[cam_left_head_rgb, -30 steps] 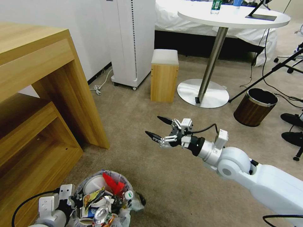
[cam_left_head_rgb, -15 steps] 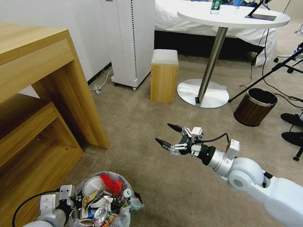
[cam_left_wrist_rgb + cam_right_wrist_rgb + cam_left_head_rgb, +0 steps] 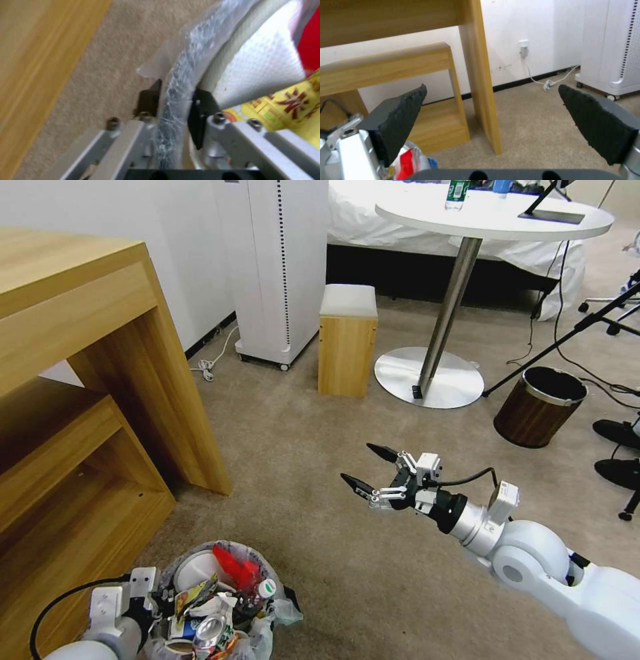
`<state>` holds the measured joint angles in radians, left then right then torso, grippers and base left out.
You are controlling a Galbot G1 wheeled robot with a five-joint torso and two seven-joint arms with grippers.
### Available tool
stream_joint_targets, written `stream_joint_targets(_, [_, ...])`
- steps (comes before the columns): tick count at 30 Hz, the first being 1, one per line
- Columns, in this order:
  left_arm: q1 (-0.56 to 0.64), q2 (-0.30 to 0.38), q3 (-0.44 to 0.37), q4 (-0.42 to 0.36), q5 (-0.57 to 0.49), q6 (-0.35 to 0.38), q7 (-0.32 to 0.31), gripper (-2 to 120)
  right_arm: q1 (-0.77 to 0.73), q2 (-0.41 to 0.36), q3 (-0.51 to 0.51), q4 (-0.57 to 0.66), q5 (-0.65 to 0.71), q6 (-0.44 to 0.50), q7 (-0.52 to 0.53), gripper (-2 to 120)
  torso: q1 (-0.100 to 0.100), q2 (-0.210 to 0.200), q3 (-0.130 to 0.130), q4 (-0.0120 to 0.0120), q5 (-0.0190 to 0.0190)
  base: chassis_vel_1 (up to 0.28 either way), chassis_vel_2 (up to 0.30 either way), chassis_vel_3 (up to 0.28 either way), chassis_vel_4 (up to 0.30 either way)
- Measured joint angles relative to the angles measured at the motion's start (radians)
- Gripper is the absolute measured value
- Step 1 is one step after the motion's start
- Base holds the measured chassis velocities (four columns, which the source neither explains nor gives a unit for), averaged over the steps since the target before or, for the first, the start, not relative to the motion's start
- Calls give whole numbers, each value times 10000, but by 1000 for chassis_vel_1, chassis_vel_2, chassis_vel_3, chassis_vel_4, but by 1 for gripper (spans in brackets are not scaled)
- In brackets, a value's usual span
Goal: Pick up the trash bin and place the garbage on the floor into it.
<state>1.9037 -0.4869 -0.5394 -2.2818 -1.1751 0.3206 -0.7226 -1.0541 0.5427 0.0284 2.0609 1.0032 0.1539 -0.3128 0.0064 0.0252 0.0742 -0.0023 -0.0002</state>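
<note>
Nearest you, the left gripper (image 3: pixel 173 105) pinches the bagged rim of the trash bin (image 3: pixel 223 607), already heaped with garbage (image 3: pixel 213 597). Beyond the bin, your right gripper (image 3: pixel 369 469) hovers over bare carpet, jaws spread and empty. Collecting looks all but finished; judge whether any litter remains. The wooden desk (image 3: pixel 87 360) crowds the bin; the brown bin (image 3: pixel 539 407) stands far beyond.

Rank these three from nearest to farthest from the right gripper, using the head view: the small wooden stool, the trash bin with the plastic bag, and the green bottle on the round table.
From the right gripper, open above the carpet:
1. The trash bin, low to its left, held at the rim by the left gripper.
2. The small wooden stool, ahead beside the white appliance.
3. The green bottle, far back on the round table.
</note>
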Motion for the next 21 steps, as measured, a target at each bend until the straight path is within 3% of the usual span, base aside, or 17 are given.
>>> stream_joint_targets(13, [32,162,-49,-105,239,-384,-99,63,-251,81,109,58,-99,17,-7,100,1,0,0,2,2,0,0,0,0])
stream_joint_targets(15, [-110,82,-53,157,302,-502,-100,76,-406,113,183,80,-134,51,-7,100,0,0,0,2,3,0,0,0,0])
stream_joint_targets(17, [-164,71,-37,232,325,-544,-119,78,-441,116,201,88,-148,55,-7,100,1,0,0,1,2,0,0,0,0])
stream_joint_targets(21, [-420,63,25,397,292,-654,-219,97,-815,202,349,126,-343,120,-68,100,1,0,0,1,4,0,0,0,0])
